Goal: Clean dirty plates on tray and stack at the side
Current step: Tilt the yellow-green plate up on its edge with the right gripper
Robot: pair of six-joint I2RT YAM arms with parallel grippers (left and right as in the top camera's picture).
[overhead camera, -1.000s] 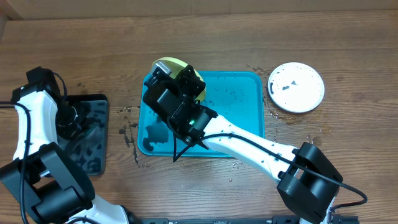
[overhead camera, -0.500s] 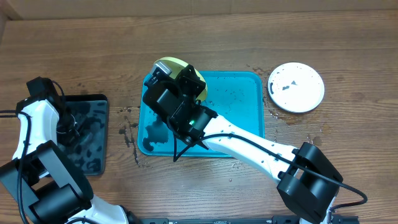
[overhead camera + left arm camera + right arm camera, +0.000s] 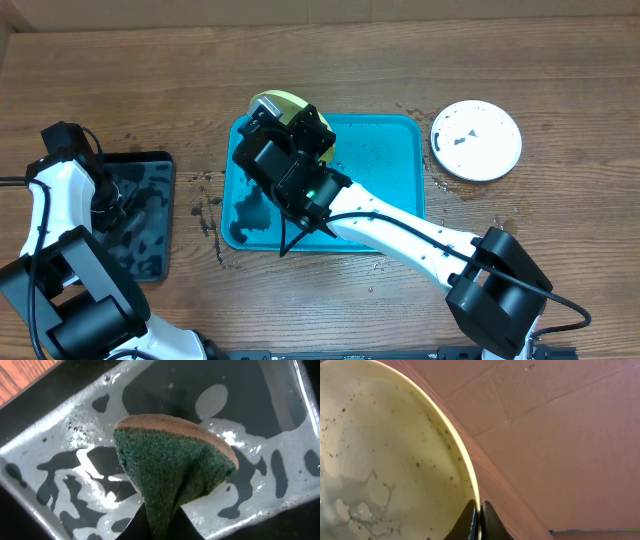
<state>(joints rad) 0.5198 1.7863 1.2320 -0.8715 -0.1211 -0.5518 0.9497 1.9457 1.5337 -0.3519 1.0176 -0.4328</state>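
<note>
My right gripper (image 3: 479, 520) is shut on the rim of the yellow-green plate (image 3: 385, 460), which is tilted up with wet smears on its face. From overhead that plate (image 3: 283, 103) stands over the far left corner of the turquoise tray (image 3: 385, 190), mostly hidden by the right gripper (image 3: 300, 125). A white plate (image 3: 476, 140) with dark marks lies on the table to the right of the tray. My left gripper (image 3: 161, 527) pinches a green sponge (image 3: 175, 465) over the wet black tray (image 3: 60, 470).
The black tray (image 3: 150, 230) sits at the left, under the left arm (image 3: 60, 190). A dark puddle (image 3: 245, 215) lies in the turquoise tray's near left part. Water drops speckle the wood between the two trays. A cardboard wall runs along the back.
The left wrist has shifted slightly toward me over the black tray with the sponge still pinched. The right arm and yellow-green plate have barely moved.
</note>
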